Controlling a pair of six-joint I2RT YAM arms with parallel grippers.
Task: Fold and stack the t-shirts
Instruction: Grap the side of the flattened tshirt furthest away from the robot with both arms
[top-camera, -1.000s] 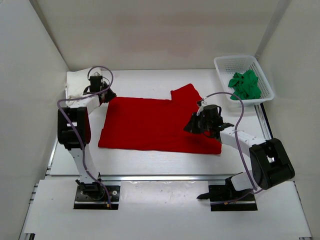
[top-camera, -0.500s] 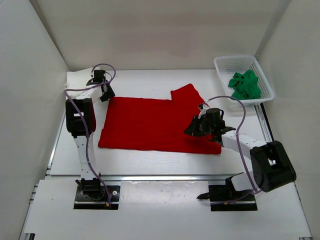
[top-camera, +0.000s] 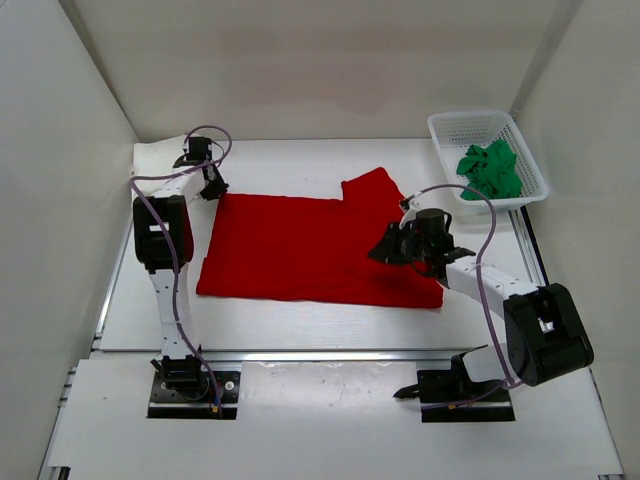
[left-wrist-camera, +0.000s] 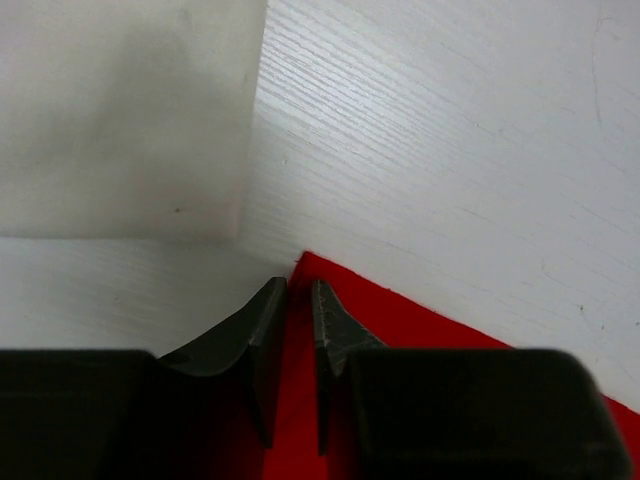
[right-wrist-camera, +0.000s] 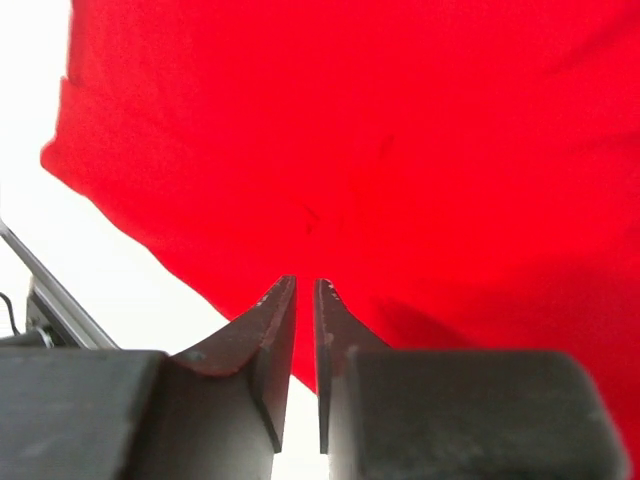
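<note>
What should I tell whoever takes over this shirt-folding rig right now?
Left gripper: at the red t-shirt's far-left corner, jaws nearly together, grip unclear.
Right gripper: low over the shirt's right side, jaws nearly together, grip unclear.
Red t-shirt lies spread flat mid-table; green t-shirt sits crumpled in the basket; cream-white t-shirt is at the far-left corner, apparently folded.
Left: fold red, fold green, stack all three.

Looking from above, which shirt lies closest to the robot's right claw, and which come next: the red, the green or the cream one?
1. Red t-shirt: spread mid-table, directly under the right gripper.
2. Green t-shirt: in the basket, far right.
3. Cream-white t-shirt: far left corner.
</note>
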